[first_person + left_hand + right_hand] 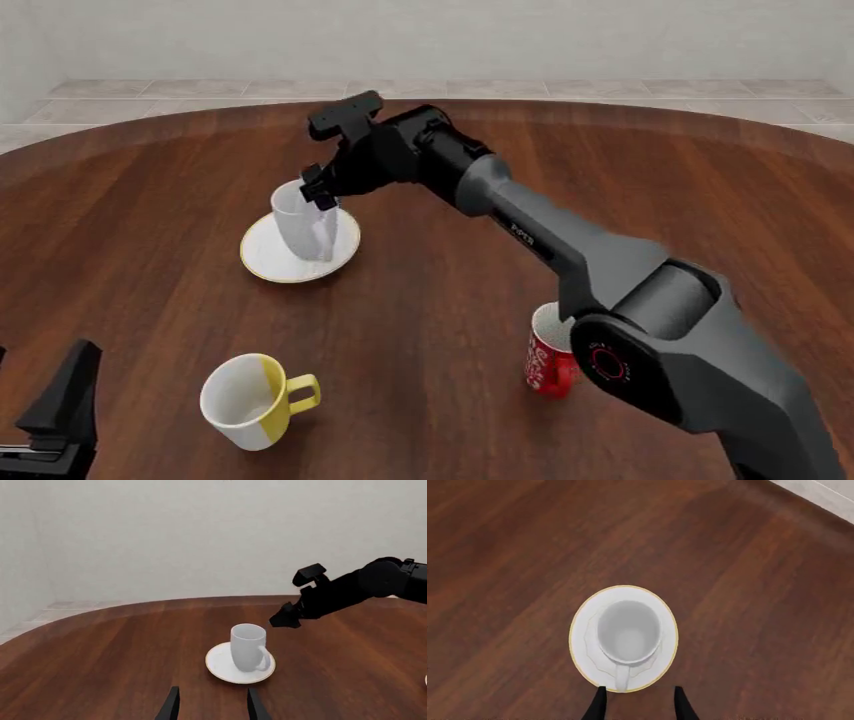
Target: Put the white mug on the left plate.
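The white mug (pixel 304 220) stands upright on the left plate (pixel 274 262), a small white saucer with a thin golden rim, left of the table's middle. My right gripper (pixel 318 190) hovers just above the mug's rim and is open, holding nothing. The right wrist view looks straight down into the mug (pixel 627 632) on the plate (pixel 582 630); its handle points toward the open gripper (pixel 637 705). My left gripper (pixel 60 400) is at the near left corner, open and empty. From there its gripper (pixel 212 707) faces the mug (pixel 248 647), the plate (pixel 230 672) and the right gripper (pixel 283 620).
A white mug with a yellow side and handle (pixel 247 400) stands near the front left. A red mug (pixel 550 362) stands at the front right, partly behind the right arm (pixel 561 245), which stretches diagonally across the table (pixel 134 200).
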`<state>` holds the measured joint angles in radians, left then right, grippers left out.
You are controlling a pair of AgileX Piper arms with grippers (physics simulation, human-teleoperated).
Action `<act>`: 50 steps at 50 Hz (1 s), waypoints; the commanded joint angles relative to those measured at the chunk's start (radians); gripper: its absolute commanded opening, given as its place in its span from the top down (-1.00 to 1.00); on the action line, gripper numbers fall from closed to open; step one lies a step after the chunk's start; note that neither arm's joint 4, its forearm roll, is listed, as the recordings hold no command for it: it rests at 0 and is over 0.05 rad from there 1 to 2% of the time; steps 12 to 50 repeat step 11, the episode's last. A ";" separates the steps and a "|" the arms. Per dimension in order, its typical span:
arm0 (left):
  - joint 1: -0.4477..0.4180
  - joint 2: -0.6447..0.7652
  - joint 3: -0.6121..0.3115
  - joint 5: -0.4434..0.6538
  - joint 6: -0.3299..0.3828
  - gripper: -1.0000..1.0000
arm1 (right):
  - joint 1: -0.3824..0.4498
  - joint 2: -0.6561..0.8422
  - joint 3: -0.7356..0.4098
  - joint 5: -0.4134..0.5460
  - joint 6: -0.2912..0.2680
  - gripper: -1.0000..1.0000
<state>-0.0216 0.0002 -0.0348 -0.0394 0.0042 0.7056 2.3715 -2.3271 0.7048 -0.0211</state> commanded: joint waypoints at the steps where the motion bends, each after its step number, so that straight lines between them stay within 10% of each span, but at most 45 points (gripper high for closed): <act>1: 0.000 0.000 -0.001 -0.001 0.000 -1.00 | -0.009 -0.037 -0.009 0.020 -0.022 -1.00; 50: 0.000 0.000 0.000 -0.002 0.000 -1.00 | -0.005 -0.064 0.015 0.014 -0.034 -1.00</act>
